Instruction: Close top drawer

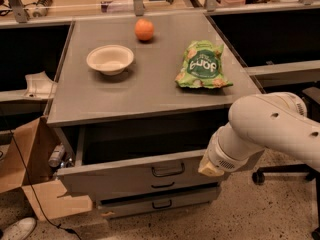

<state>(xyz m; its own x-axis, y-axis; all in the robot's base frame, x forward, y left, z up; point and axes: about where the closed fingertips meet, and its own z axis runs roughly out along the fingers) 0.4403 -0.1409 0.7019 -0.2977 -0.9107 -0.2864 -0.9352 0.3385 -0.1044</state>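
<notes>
The top drawer (pixel 120 178) is a wide grey box under the tabletop, pulled out a short way, its dark inside showing above its front. A small black loop handle (pixel 168 170) sits at the centre of the front. My gripper (pixel 210 167) is at the end of the white arm (pixel 270 129), against the right end of the drawer front, right of the handle. Its white housing and beige tip show.
On the grey cabinet top (pixel 150 91) lie a white bowl (pixel 110 59), an orange (pixel 144 30) and a green snack bag (pixel 202 65). Two shallower drawers (pixel 160 200) sit below. A cardboard box (pixel 30 169) stands at the left, and a chair base (pixel 280 174) at the right.
</notes>
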